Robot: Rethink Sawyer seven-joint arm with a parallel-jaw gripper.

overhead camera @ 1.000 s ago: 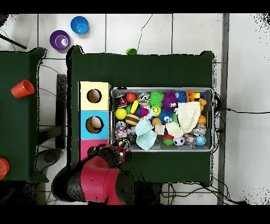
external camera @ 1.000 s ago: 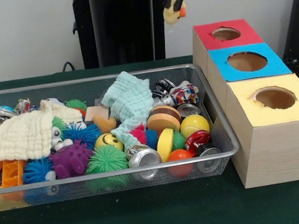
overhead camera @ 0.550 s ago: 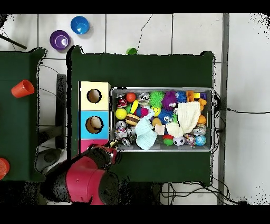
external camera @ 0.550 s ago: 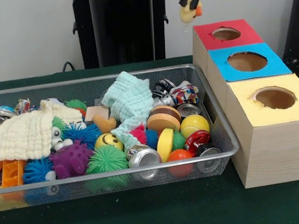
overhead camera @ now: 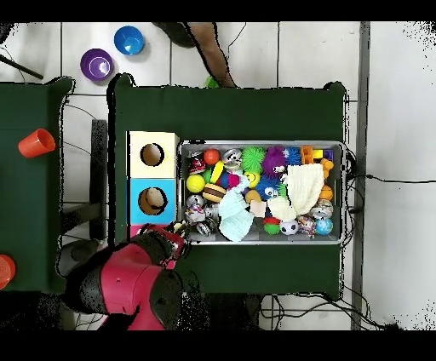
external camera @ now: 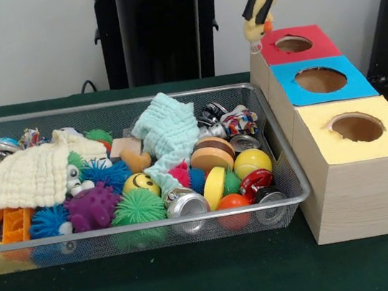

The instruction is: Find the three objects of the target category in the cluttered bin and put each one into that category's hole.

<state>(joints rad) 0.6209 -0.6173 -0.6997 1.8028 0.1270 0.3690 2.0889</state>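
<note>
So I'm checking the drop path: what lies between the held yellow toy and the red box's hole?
Nothing. In the front view the yellow toy hangs in the gripper beside the red box; only bare red top separates it from the hole.

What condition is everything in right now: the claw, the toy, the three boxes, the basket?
Gripper: shut on a yellow toy, raised beside the red box.
Yellow toy: held in the air, not yet over a hole.
Red box: hole open, nothing visible inside.
Blue box: hole open, an object lies inside in the overhead view.
Yellow box: hole open, looks empty.
Wire basket: full of toys, cans and two cloths.
</note>
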